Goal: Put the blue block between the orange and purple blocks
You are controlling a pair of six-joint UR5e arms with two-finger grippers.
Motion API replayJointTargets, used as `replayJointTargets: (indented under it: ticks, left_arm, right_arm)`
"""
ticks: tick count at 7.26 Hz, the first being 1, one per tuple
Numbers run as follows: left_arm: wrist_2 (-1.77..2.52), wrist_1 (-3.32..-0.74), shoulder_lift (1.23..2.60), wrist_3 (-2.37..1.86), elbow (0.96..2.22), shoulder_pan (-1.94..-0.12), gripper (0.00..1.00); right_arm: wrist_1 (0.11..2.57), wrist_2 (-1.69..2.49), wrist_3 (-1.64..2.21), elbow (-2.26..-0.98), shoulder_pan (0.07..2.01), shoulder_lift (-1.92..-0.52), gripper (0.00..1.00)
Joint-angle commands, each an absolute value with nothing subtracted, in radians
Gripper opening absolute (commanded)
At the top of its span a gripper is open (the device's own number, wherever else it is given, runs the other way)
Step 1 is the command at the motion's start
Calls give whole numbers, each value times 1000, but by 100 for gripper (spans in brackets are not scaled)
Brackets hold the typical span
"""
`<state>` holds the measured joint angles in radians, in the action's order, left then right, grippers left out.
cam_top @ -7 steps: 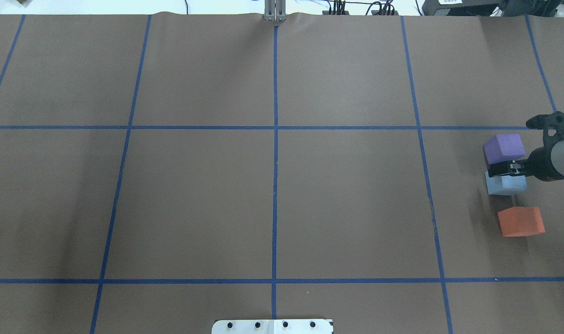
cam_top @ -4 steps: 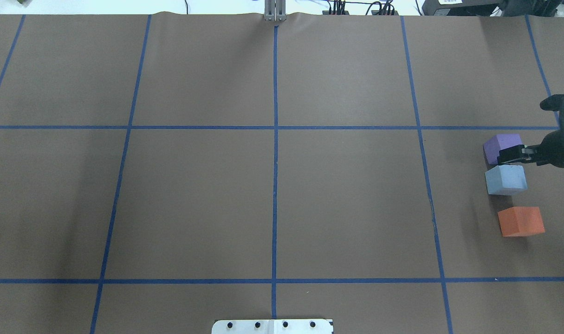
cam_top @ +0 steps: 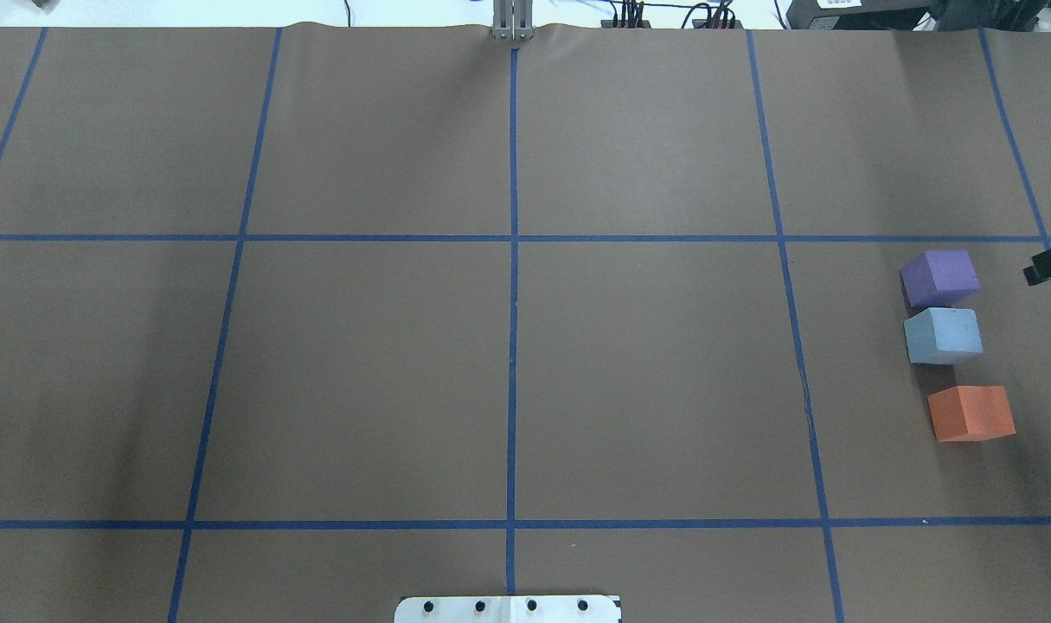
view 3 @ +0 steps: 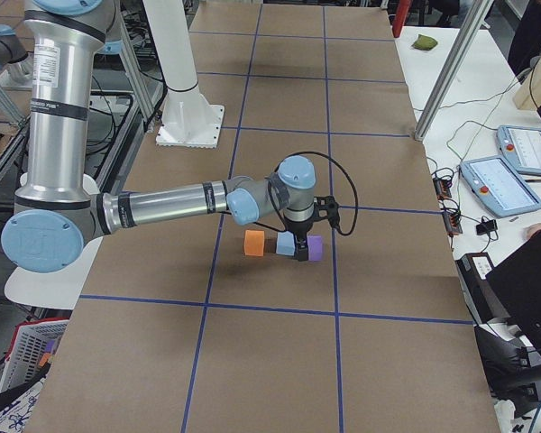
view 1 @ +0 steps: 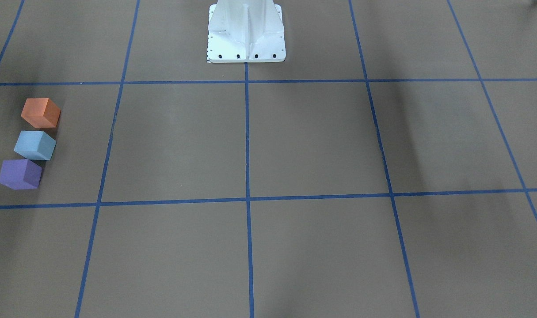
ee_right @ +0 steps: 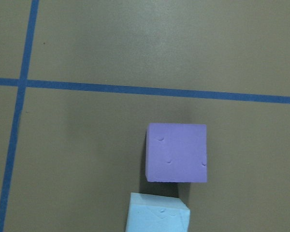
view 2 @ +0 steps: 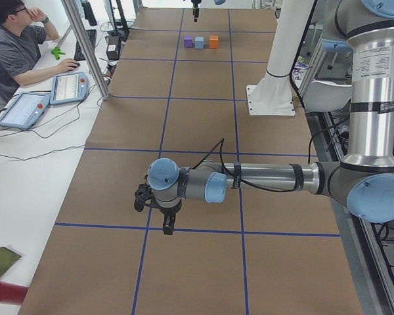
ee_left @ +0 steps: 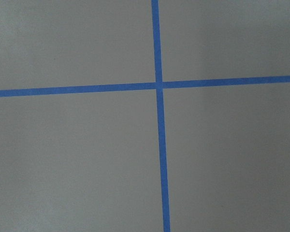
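Note:
The blue block (cam_top: 943,336) sits on the brown table between the purple block (cam_top: 940,277) and the orange block (cam_top: 970,413) at the far right. It is close against the purple one, with a small gap to the orange one. The right wrist view looks down on the purple block (ee_right: 176,152) and the blue block's top (ee_right: 157,212). My right gripper (cam_top: 1048,264) shows only as a dark tip at the right edge, raised and empty, right of the purple block. My left gripper (view 2: 165,223) hangs over bare table far from the blocks; I cannot tell its state.
Blue tape lines (cam_top: 513,260) divide the brown table into squares. The white robot base plate (cam_top: 508,609) sits at the near edge. An operator (view 2: 16,46) sits with tablets beside the table on the far side.
My right gripper has let go of the blue block, risen and drawn back to the right, almost out of the overhead view. The blue block stays between the purple and orange blocks.

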<state>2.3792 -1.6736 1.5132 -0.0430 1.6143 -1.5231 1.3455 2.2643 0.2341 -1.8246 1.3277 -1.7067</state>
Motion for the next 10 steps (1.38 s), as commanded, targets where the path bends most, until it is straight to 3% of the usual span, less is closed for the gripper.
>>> replayJointTargets:
  ticks: [1,3,7,10]
  left_arm:
    - [2379,-1660,1493,-48,1609,-1525,100]
    - [2379,-1660,1438,-48,1649,-1534,100]
    - [2381,-1642,1404,40,1726,-1612,100]
    - [2372,-1474,1342,139,1819,-1615,100]
  right_arm:
    - [1490,2335,-37,-1779,1535,-1718,100]
    - [1621,2318,-178,-1763,1584,-1697,99]
    - [1612,2316,-94,-1763,1569,-1704,100]
    - [1596,2318,-94,-1767,1569,-1706,100]
